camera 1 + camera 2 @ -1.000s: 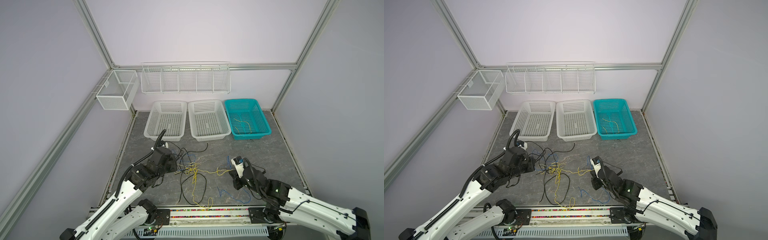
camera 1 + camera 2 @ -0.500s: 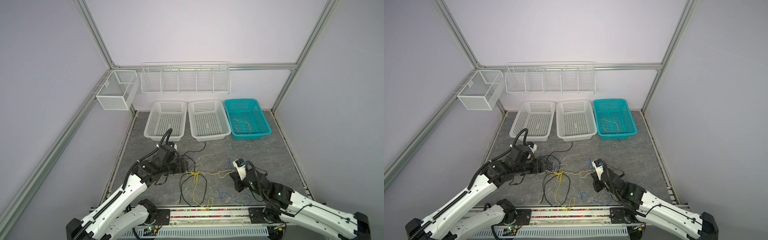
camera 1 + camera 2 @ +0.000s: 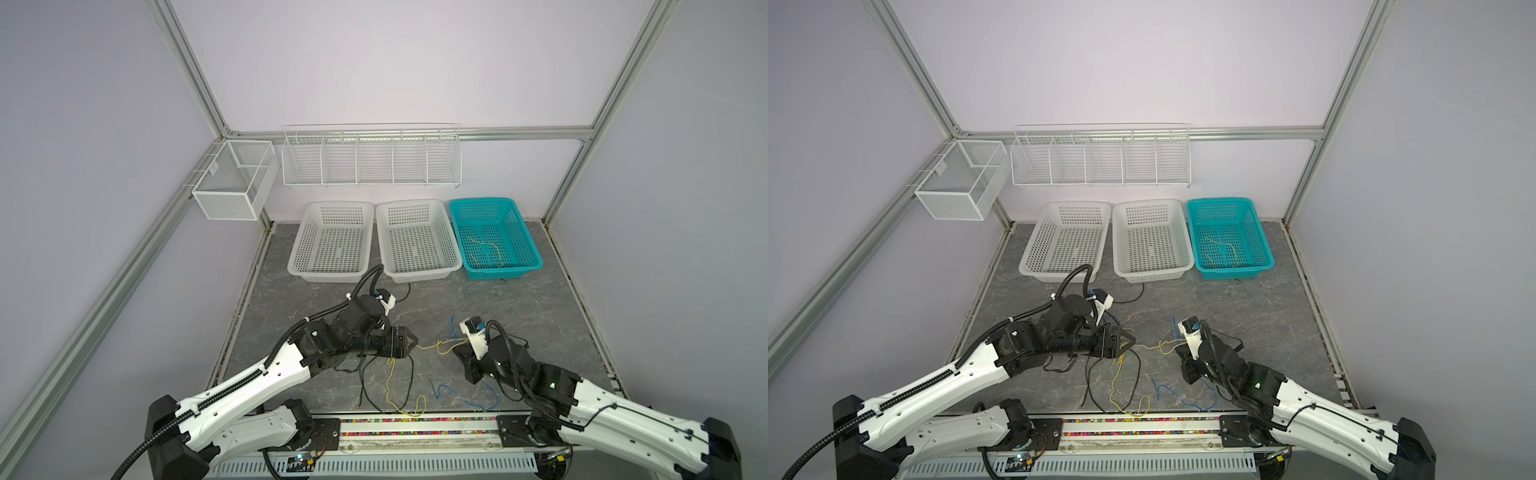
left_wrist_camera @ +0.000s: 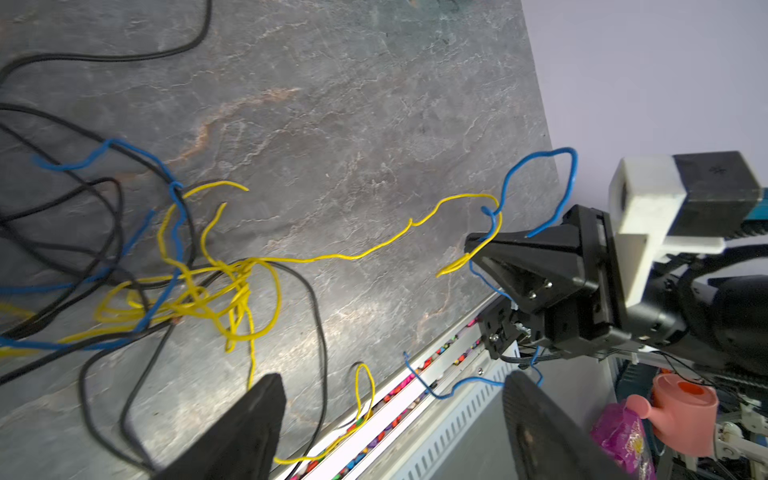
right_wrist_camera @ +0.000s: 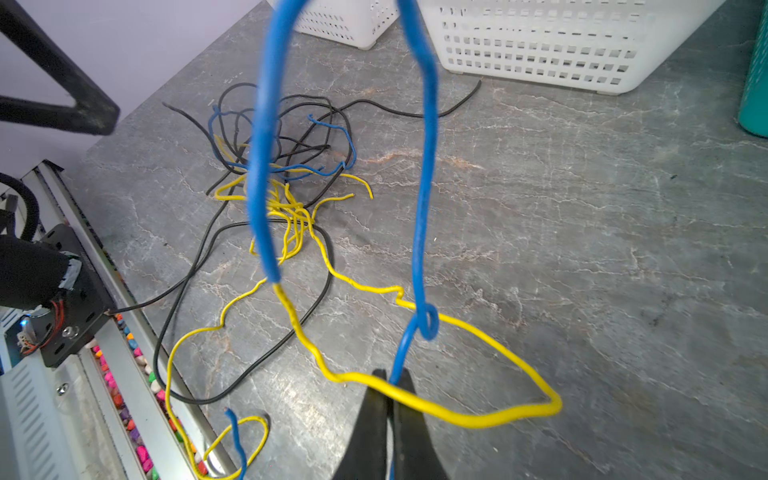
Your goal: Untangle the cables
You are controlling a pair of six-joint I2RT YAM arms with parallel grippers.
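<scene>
The cables (image 5: 291,199) lie knotted on the grey worktop (image 3: 519,316) near its front edge, black, blue and yellow together. In both top views my left arm hides most of the knot. One yellow strand (image 3: 432,345) runs from it to my right hand (image 5: 390,386), which is pinched tight on a blue strand (image 5: 422,208) whose loop leaves the right wrist frame. My left hand (image 4: 392,376) hovers beside the knot, spread wide and gripping nothing. A yellow loop (image 3: 417,409) reaches the front rail (image 3: 415,428). Bare worktop separates the knot from the white baskets (image 3: 419,272) and the teal basket (image 3: 498,272), where another yellow cable (image 3: 496,249) lies.
</scene>
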